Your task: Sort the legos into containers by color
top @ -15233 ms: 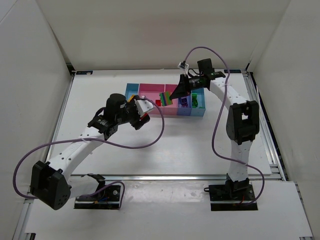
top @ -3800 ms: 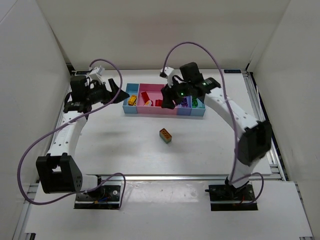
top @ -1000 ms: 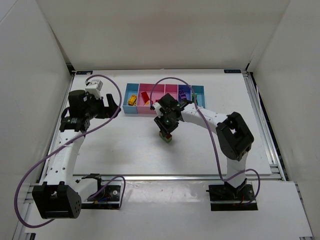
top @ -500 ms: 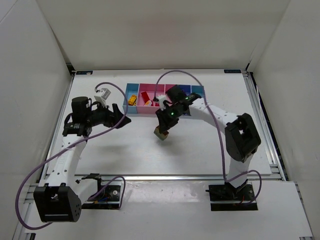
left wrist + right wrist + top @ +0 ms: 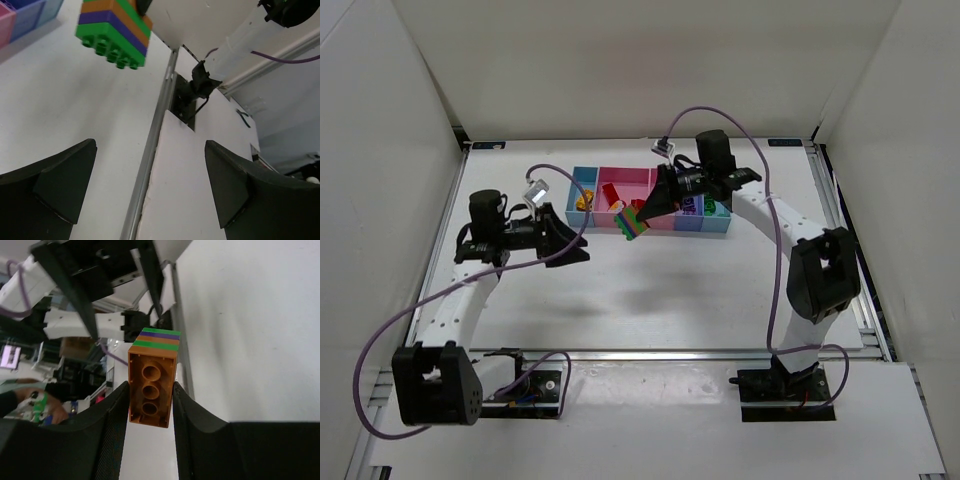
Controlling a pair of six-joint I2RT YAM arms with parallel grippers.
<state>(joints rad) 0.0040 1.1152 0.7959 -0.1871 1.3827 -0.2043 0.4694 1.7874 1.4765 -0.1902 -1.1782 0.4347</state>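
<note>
A multicoloured lego chunk (image 5: 634, 224) of green, purple and orange layers hangs above the table just in front of the containers (image 5: 705, 224). My right gripper (image 5: 644, 214) is shut on it. The right wrist view shows the chunk's orange underside (image 5: 151, 390) squeezed between both fingers of the right gripper (image 5: 150, 407). My left gripper (image 5: 578, 248) stands open and empty to the left of the chunk, pointing toward it. From the left wrist, the chunk (image 5: 114, 32) floats ahead of the wide-open left gripper (image 5: 145, 190). Yellow (image 5: 582, 203), red (image 5: 618, 205), purple (image 5: 689, 205) and green (image 5: 710, 205) legos lie in the bins.
The row of bins stands at the back centre of the white table (image 5: 650, 300). The bin ends (image 5: 20, 17) show at the left wrist view's top left corner. White walls close in the back and sides. A metal rail (image 5: 670, 353) runs along the table's near edge.
My right gripper has lifted the chunk off the table and carried it up and back toward the bins. The left arm has swung right toward it, still open.
</note>
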